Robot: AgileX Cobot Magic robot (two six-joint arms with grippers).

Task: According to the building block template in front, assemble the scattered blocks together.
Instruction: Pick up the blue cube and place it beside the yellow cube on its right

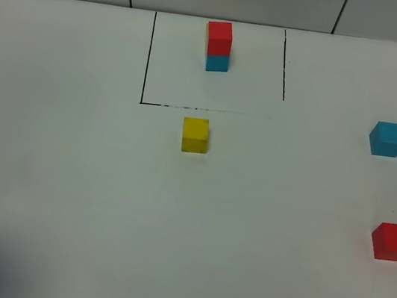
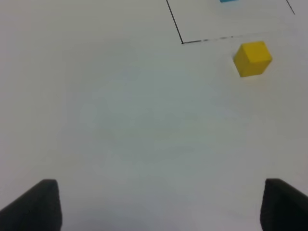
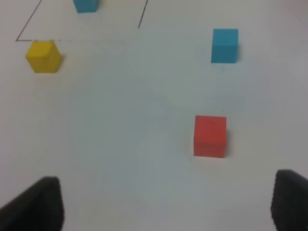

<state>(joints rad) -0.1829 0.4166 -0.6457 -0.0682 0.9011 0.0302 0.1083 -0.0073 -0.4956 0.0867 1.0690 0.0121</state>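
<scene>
Joined blocks (image 1: 218,46) (red above blue) inside a black outline (image 1: 149,58); yellow cube (image 1: 195,135) just outside; blue cube (image 1: 387,139), red cube (image 1: 393,242) far right.

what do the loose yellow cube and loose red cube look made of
The loose yellow cube: likely painted wood or solid plastic, matte; flat even colour, no glare. The loose red cube: same look, matte uniform faces. Wood or plastic: cannot tell.

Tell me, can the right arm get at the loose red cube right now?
Probably yes. The red cube sits alone ahead of the open right gripper, with nothing between them; the blue cube lies well beyond it.
</scene>
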